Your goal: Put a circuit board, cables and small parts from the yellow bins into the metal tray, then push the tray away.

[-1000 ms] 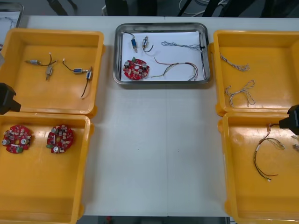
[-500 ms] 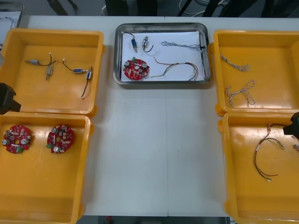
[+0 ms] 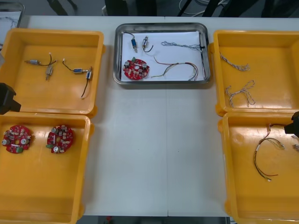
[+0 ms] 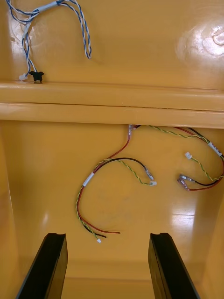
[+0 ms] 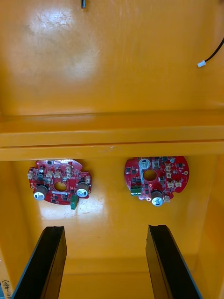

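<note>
Right gripper: wide open, empty, above red and yellow cables.
Left gripper: wide open, empty, above circuit boards.
Open room: table, frame centre, between yellow bins.

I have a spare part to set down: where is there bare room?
Widest bare patch: the table between the left and right yellow bins, nearer than the metal tray. The near left bin is bare nearer than its two circuit boards. The tray is crowded.

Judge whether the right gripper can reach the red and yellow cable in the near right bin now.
Probably yes: the right gripper hangs open over that bin, and the red and yellow cable lies uncovered on its floor ahead of the fingers.
</note>
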You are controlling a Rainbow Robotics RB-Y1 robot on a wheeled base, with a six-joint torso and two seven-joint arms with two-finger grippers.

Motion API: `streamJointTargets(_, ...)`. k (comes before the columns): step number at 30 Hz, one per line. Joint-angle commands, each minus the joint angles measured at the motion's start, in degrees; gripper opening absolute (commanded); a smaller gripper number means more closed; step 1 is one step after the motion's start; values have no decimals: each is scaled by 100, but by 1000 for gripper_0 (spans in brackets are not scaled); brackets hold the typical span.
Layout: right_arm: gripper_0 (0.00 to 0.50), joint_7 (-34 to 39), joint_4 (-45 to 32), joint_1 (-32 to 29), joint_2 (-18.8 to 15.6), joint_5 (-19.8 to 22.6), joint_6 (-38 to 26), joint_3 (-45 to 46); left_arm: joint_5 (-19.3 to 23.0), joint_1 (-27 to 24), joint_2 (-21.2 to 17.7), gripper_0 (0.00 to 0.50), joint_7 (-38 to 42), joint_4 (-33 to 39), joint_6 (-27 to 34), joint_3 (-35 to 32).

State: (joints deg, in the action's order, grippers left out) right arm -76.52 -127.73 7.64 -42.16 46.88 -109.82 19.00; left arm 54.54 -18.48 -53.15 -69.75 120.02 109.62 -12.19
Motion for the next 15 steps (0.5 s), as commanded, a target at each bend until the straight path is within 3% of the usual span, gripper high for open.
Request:
streamJointTargets(1,500,-83,-24,124,-223,6,-18,157,-48,107,50,500,-171,22,38,-170)
streamJointTargets(15,500,-83,-24,124,-223,6,-18,157,-48,107,50,500,-171,22,38,-170)
